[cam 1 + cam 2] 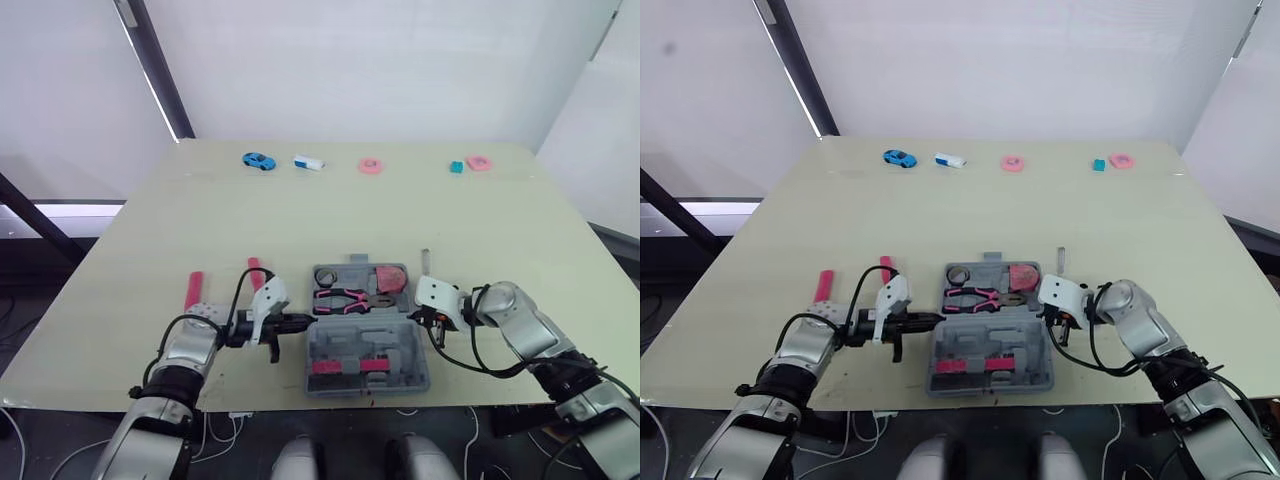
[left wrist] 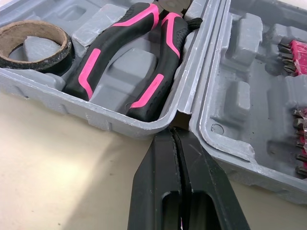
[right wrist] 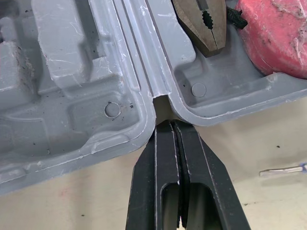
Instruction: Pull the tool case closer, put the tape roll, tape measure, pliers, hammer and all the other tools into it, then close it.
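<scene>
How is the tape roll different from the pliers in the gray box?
The tape roll is a round ring, dark outside and brown inside; the pliers are long, with black-and-pink handles. The tape roll is smaller; the pliers stretch across more of their half. Both lie flat, next to each other, in the same half of the open grey case.

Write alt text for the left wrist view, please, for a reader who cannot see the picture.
The left gripper, its jaws shut, points its tips at the hinge gap between the two halves of an open grey tool case. In one half lie black-and-pink pliers and a tape roll. The other half holds a pink bit holder.
</scene>
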`<state>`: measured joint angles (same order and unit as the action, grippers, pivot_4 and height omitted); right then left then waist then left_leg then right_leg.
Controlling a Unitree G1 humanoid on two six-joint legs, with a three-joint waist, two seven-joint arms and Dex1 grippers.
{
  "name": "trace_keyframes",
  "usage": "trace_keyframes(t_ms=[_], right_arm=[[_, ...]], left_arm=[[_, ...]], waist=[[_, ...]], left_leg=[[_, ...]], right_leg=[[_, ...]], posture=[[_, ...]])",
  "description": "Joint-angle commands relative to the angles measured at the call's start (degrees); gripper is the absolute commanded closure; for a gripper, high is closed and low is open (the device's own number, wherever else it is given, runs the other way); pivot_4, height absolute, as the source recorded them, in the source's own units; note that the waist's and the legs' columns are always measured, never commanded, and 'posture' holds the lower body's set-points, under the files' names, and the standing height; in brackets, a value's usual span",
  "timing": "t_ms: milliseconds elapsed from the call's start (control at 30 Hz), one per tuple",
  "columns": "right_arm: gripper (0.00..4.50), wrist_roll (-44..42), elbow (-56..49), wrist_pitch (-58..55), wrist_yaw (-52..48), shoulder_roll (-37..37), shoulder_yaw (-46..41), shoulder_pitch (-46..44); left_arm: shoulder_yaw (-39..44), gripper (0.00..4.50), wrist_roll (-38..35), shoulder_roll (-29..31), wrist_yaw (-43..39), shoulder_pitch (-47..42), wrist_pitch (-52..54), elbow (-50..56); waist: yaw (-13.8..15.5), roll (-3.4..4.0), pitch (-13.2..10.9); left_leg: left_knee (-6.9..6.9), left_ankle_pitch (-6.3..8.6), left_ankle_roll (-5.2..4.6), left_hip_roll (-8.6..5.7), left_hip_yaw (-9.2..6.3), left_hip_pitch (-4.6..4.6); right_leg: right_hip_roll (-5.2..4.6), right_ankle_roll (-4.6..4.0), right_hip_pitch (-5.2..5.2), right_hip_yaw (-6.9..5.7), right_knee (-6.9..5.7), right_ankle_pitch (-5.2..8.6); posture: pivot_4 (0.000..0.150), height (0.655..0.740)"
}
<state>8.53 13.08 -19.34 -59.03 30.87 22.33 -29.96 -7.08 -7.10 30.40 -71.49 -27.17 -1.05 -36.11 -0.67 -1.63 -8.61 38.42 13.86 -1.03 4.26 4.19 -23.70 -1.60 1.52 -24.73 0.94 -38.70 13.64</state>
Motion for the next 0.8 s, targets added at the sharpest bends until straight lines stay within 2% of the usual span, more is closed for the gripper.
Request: trace_keyframes(t_ms=[33, 800], right_arm=[[4.50, 0.5, 1.4, 1.1, 1.1, -1.3, 0.5, -1.0], [4.50, 1.6, 5.0, 2.1, 1.5, -3.0, 0.3, -2.8]], left_arm=[[0.3, 4.44, 0.1, -1.1, 0.5, -2.5, -2.4, -1.5], [0.6, 4.44, 1.7, -2.1, 1.2, -7.6, -7.2, -10.7]], waist=[[0.0, 0.00, 0.0], [-0.1, 0.00, 0.0]], left_leg=[[0.00, 0.00, 0.00, 0.00, 0.00, 0.00], [0.01, 0.00, 0.00, 0.00, 0.00, 0.01]], right_leg=[[0.00, 0.00, 0.00, 0.00, 0.00, 0.00], [0.01, 0.00, 0.00, 0.01, -0.07, 0.00]], posture=[[0.150, 0.7400], [0.150, 0.7400]])
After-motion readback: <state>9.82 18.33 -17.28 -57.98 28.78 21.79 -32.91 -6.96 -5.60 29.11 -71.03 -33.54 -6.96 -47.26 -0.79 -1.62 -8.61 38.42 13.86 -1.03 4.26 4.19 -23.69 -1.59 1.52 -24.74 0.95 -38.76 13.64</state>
